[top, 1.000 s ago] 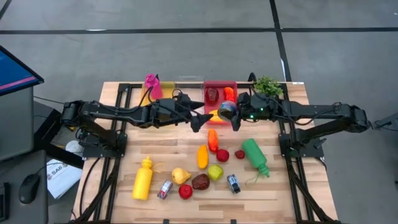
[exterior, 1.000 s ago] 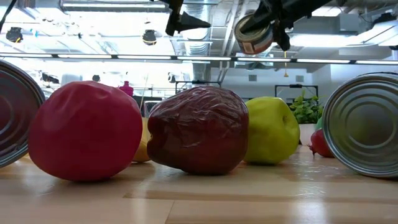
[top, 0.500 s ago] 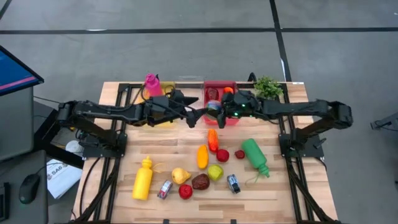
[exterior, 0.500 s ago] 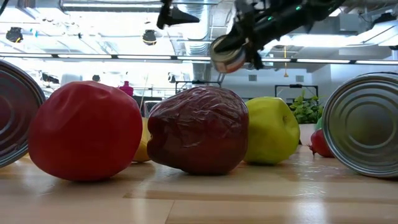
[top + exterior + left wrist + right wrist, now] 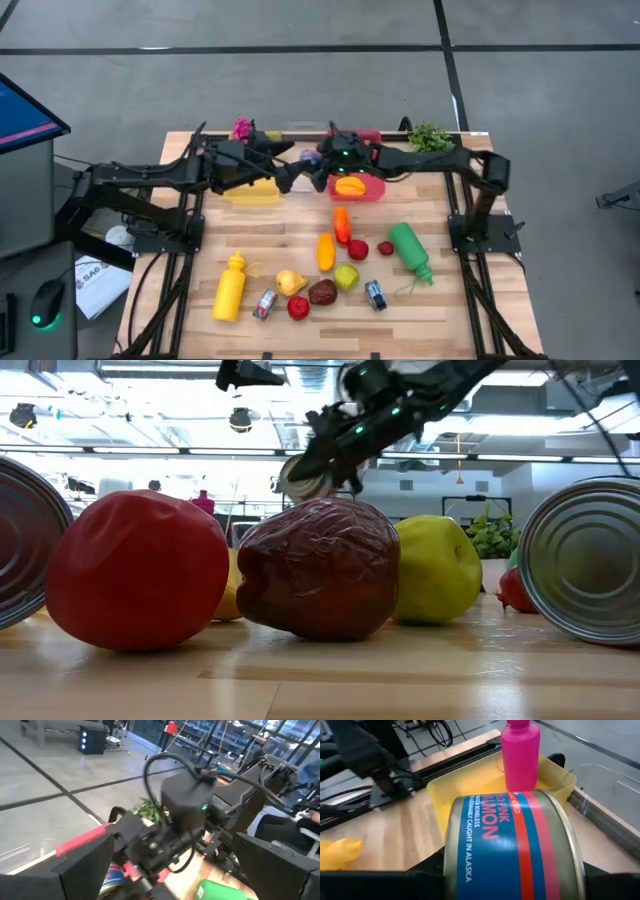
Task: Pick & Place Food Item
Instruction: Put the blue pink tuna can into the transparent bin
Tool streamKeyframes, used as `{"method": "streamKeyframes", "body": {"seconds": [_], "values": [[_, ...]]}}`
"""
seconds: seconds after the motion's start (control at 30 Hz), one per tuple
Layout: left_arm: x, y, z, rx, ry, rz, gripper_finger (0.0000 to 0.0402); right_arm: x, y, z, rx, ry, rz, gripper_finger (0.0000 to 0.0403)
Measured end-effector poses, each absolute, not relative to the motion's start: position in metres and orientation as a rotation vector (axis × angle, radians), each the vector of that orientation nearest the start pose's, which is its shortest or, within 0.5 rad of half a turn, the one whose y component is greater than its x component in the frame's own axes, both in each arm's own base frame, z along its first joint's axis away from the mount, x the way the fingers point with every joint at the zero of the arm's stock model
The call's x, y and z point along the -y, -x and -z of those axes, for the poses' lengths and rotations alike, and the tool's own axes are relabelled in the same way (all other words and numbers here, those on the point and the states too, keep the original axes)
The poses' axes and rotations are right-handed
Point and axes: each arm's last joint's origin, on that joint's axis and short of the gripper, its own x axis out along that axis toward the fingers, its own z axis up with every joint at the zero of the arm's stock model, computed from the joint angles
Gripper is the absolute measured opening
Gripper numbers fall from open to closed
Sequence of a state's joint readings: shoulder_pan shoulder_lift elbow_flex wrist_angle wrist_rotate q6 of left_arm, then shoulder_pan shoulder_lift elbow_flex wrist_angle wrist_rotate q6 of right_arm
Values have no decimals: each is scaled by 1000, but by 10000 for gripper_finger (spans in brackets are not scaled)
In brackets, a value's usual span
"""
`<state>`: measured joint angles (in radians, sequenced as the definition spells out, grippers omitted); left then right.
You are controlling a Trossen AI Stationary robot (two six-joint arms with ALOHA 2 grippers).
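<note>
Right wrist view: right gripper (image 5: 512, 885) clamped on salmon can (image 5: 512, 845), blue-red label up. Held above the table just beside yellow bin (image 5: 470, 795), pink bottle (image 5: 521, 755) standing in that bin. Left gripper (image 5: 283, 175) hovered near yellow bin (image 5: 250, 190), fingers spread wide, nothing between them.

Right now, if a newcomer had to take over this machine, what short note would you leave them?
Right gripper: shut on the salmon can, held in the air at the table's back edge, between the red bin and the yellow bin.
Left gripper: open, holding nothing, close beside the can.
Done: can picked up.
Left: it is not yet set down; the clear bin, between the yellow and red ones, looks the likely target.
Other food, a yellow bottle and a green bottle lie at the table's front.
</note>
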<state>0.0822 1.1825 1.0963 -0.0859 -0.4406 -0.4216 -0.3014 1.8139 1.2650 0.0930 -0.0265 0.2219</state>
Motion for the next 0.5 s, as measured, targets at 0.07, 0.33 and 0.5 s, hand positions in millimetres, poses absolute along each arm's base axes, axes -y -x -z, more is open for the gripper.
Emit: {"method": "streamKeyframes", "body": {"seconds": [0.07, 0.33, 0.5], "values": [[-34, -260, -370, -65, 378, -551, 396, 127, -401, -233, -443, -272, 328, 168], [-34, -259, -364, -123, 367, -566, 396, 140, -429, -204, -483, -117, 396, 168], [-34, -259, -364, -123, 367, -566, 396, 143, -435, -179, -561, -49, 432, 168]]}}
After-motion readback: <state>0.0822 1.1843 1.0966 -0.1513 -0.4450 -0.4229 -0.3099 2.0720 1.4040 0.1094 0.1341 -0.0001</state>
